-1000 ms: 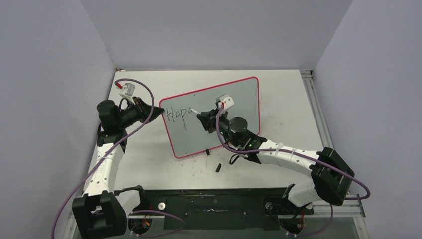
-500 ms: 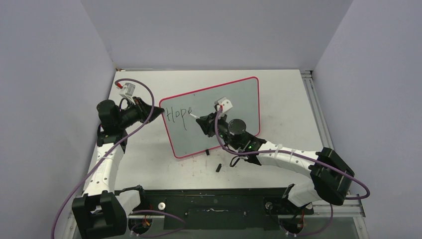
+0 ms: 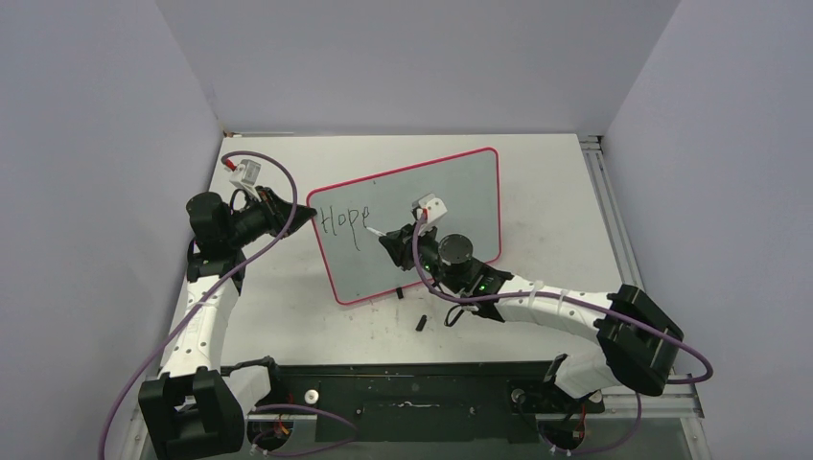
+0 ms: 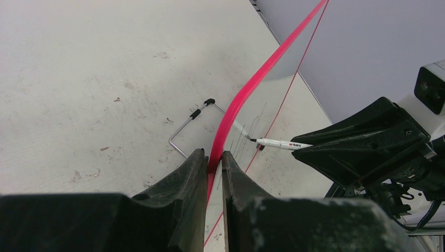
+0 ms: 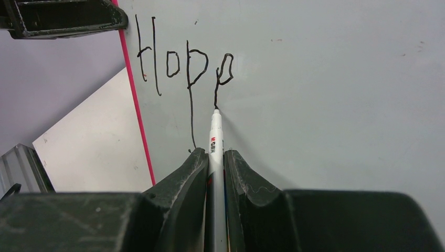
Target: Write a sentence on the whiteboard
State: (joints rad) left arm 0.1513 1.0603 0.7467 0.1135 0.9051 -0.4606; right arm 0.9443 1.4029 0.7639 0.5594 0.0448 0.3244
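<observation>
Left pincer (image 4: 212,164): I see it clamped on the left rim of the whiteboard (image 3: 470,187), unchanged.
Right pincer (image 5: 215,160): clamped on pen (image 5: 215,131), moved nearer.
Sentence (image 5: 181,60): reads "Hope" now, far left on whiteboard.

You have one pale glossy red-rimmed whiteboard (image 3: 460,187), four black handwritten letters (image 5: 190,89), one slim white marker pen (image 5: 215,137), one small loose black piece (image 3: 421,322), two black two-finger grippers: left gripper (image 4: 213,155), right gripper (image 5: 215,153).
</observation>
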